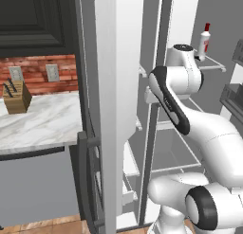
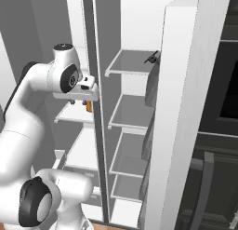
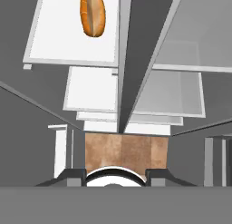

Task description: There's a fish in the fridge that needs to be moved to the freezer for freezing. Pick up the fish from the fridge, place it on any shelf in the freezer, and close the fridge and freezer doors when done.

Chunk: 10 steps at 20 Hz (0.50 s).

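A white bottle (image 1: 204, 40) stands on an upper shelf (image 1: 212, 63) near its front edge; a hot dog (image 3: 92, 14) lies on another shelf (image 3: 59, 41).

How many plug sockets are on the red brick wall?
2. The left socket is just above the knife block. The right socket is closer to the open grey door. That door might hide more.

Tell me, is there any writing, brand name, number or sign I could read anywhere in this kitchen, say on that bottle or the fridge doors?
None can be read.
white bottle with a red cap: no label lettering visible at this size.
fridge and freezer doors: plain surfaces, no brand or sign.
wall outlets and knife block: no markings.
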Tool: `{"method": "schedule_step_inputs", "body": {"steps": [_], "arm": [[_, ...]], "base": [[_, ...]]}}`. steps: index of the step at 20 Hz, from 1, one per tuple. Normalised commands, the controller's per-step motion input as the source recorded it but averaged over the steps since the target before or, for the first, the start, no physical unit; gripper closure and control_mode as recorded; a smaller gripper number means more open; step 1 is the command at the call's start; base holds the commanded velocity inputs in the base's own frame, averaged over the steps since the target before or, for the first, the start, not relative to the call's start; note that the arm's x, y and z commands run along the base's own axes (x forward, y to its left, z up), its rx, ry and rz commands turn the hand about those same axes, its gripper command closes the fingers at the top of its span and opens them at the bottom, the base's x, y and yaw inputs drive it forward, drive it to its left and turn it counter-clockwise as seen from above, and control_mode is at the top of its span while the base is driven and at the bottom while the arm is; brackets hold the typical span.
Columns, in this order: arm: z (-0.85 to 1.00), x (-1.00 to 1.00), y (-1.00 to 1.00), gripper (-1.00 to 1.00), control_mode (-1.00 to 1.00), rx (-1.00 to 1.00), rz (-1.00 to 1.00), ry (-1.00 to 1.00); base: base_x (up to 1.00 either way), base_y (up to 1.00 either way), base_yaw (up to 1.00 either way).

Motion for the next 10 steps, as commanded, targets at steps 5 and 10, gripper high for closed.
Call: {"method": "schedule_step_inputs", "body": {"steps": [5,10], "arm": [[0.00,-0.28,-0.04,-1.00,-1.00,0.00,0.00,-0.04],[0.06,-0.40,-0.36,-1.00,-1.00,0.00,0.00,-0.11]], "base": [[0.00,0.00,0.00],[0.00,0.00,0.00]]}}
